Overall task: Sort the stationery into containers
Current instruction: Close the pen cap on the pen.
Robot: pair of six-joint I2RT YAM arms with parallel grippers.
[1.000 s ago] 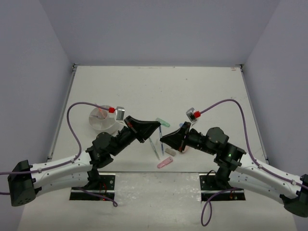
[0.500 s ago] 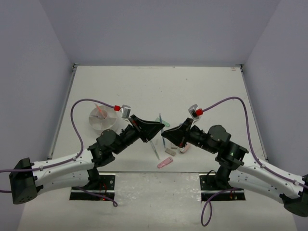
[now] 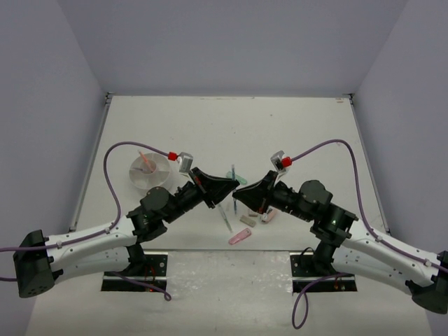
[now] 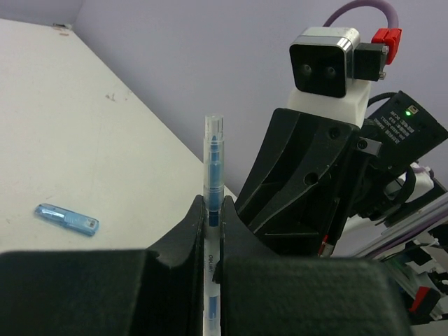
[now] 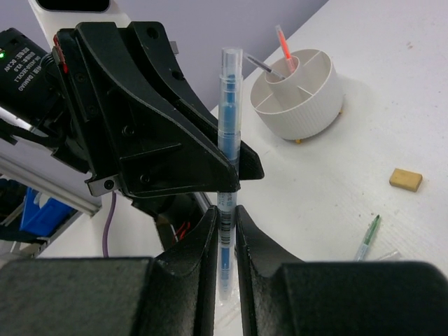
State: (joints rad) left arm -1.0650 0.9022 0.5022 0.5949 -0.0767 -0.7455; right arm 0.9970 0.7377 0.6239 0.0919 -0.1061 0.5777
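Note:
A thin blue-and-clear pen (image 4: 213,164) stands upright between both grippers above the table. My left gripper (image 4: 211,210) is shut on it, and my right gripper (image 5: 225,217) is shut on the same pen (image 5: 229,105) just below the left fingertips. In the top view the two grippers, left (image 3: 233,187) and right (image 3: 242,195), meet tip to tip. The round white container (image 3: 148,172) stands at the left with an orange pen (image 5: 283,43) and a grey pen upright in its middle (image 5: 297,91).
On the table below the grippers lie a pen (image 3: 224,217), a pink marker (image 3: 239,238) and a small eraser block (image 3: 247,220). A green marker (image 3: 240,180), a blue marker (image 4: 66,218), a tan eraser (image 5: 406,179) and a green pen (image 5: 367,238) lie nearby.
The two grippers have moved only a little, the left moving right and the right moving up in the top view, and both are on the blue pen. The container has not moved.

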